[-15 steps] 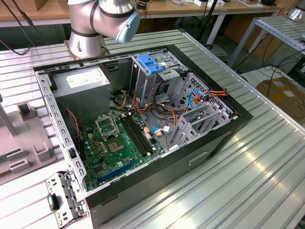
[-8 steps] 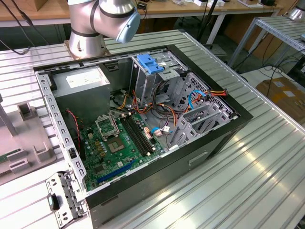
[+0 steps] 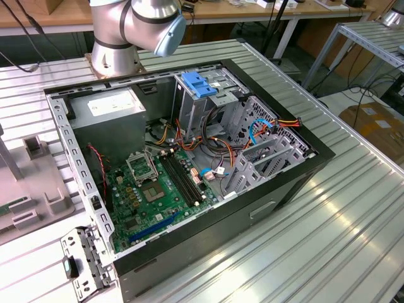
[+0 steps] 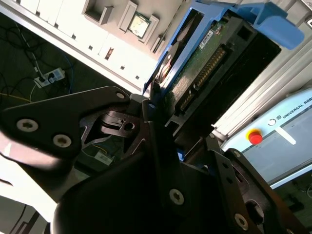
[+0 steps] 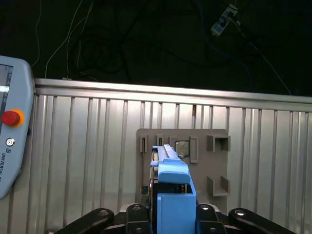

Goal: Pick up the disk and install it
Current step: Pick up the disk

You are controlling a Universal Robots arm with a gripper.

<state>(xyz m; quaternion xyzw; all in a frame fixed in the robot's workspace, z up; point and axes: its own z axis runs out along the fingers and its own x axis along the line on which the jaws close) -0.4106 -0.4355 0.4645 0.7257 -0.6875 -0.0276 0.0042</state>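
Observation:
The disk point(image 4: 209, 63) is a black drive with its green circuit side showing, framed by bright blue rails that end in a blue tab point(image 4: 270, 22). My gripper point(image 4: 183, 126) is shut on it, with black fingers point(image 4: 151, 107) clamped on its edges. In the first wrist view the disk point(image 5: 173, 183) stands edge-on between the fingers of the gripper point(image 5: 173, 217). It is held in the air above a grey fixture plate point(image 5: 183, 156) on the ribbed table. In the exterior view the arm point(image 3: 136, 25) rises out of the picture behind the open computer case point(image 3: 297, 167).
Inside the case are a drive cage topped by a pale-blue ribbed clip point(image 3: 199, 83), a grey box with a white label point(image 3: 107, 113), a motherboard point(image 3: 154, 186) and loose cables. A teach pendant point(image 5: 12, 131) lies on the ribbed table point(image 5: 87, 146). Cables lie on the dark floor beyond.

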